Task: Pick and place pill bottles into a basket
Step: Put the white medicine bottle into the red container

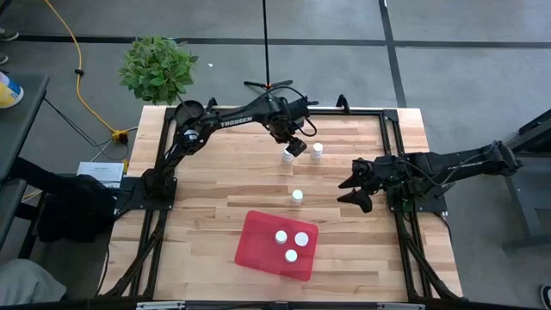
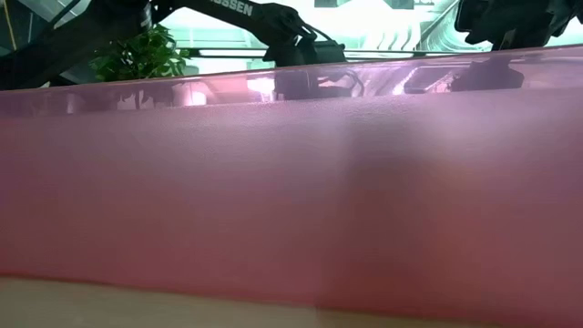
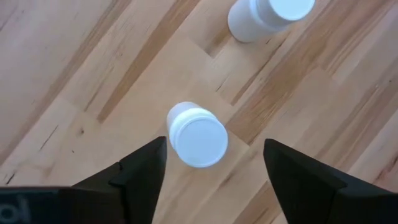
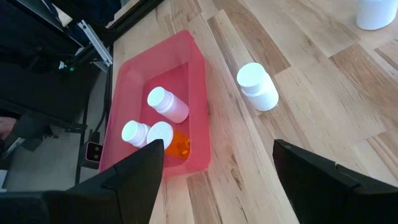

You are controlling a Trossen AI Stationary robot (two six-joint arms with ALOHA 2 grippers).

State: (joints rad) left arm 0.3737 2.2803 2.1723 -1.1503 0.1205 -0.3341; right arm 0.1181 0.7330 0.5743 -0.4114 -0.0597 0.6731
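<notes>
The red tray [image 1: 258,231] lies at the table's near middle and holds three bottles [image 1: 291,244], one of them orange-bodied [image 4: 178,144]. Three white bottles stand upright on the wood: one [image 1: 287,156] below my left gripper, one [image 1: 317,151] to its right, one [image 1: 297,197] nearer the tray. My left gripper [image 1: 295,146] is open above the first bottle [image 3: 198,137], its fingers on either side of the cap without touching it. My right gripper [image 1: 343,191] is open and empty to the right of the third bottle [image 4: 257,86], pointing toward the table's left.
A potted plant [image 1: 157,67] stands beyond the table's far left corner. A dark frame [image 1: 392,112] runs along the table's edges. In the low view the tray's red wall [image 2: 291,200] fills nearly the whole picture. Bare wood [image 1: 215,181] lies left of the tray and the bottles.
</notes>
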